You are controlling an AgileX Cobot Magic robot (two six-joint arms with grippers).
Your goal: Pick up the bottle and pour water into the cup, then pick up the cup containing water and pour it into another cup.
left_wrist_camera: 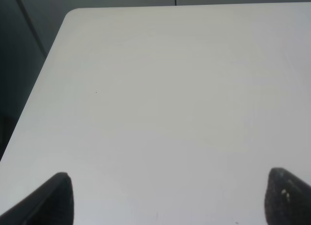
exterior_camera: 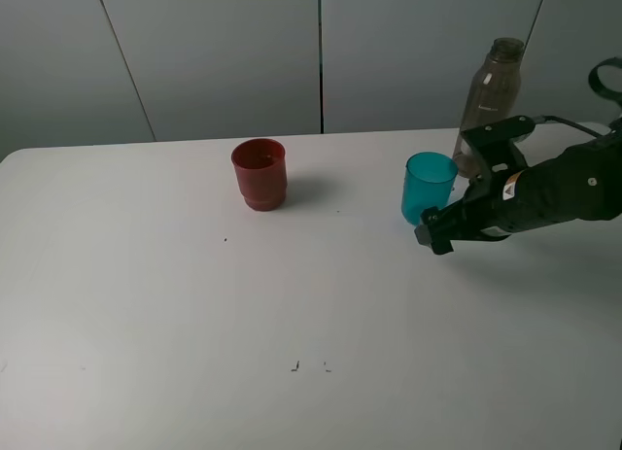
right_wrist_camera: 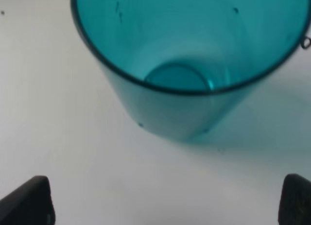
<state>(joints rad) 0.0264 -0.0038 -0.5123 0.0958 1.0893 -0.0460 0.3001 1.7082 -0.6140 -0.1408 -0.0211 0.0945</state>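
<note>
Stage: I judge I'm between the two pours, lining up on the cup for the second one; I can't confirm the first pour from here.
Bottle (exterior_camera: 491, 98): upright at the far right of the counter (exterior_camera: 194, 324), behind my right arm, with nothing holding it.
Cup (exterior_camera: 428, 186): the teal one stands upright right of centre, just in front of the bottle. In my right wrist view (right_wrist_camera: 189, 64) I look down into it; I see its round bottom but can't tell whether water is inside.
Red cup (exterior_camera: 259, 174): upright, well to the left of the teal cup, untouched. From above I can't see anything in it.
Right hand (exterior_camera: 434, 231): spread wide and carrying nothing, low over the counter just on the near side of the teal cup. Both fingertips sit at the edges of the wrist view with the cup between and beyond them, not yet touching.
Left hand (left_wrist_camera: 165, 196): also wide and carrying nothing, over bare counter with no task item in its view. I can't find it in the high view.
Left to do: close on the teal cup, lift it, carry it left and tip it into the red cup.
Watch for: the cup is light and smooth, so I'd push further in before closing.
</note>
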